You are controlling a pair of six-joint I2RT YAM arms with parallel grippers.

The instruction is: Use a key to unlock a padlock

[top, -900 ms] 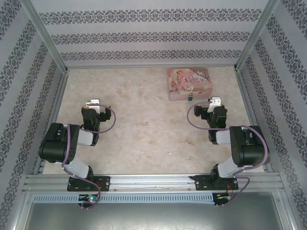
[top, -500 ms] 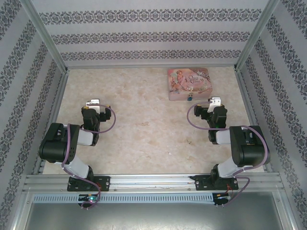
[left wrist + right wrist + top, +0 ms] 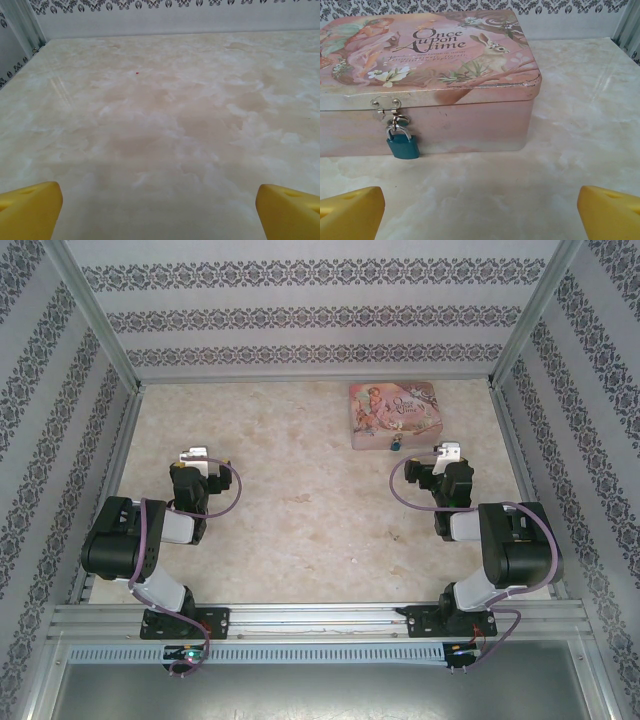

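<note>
Padlock [image 3: 402, 145]: hung by its shackle from the hasp [image 3: 387, 106] on the pink tin's [image 3: 470, 125] front wall, far right of the counter [image 3: 165, 125].
Right gripper [image 3: 480, 212]: released, spread wide, low, facing the padlock.
Left gripper [image 3: 160, 212]: released, spread wide, well apart from the tin.
</note>
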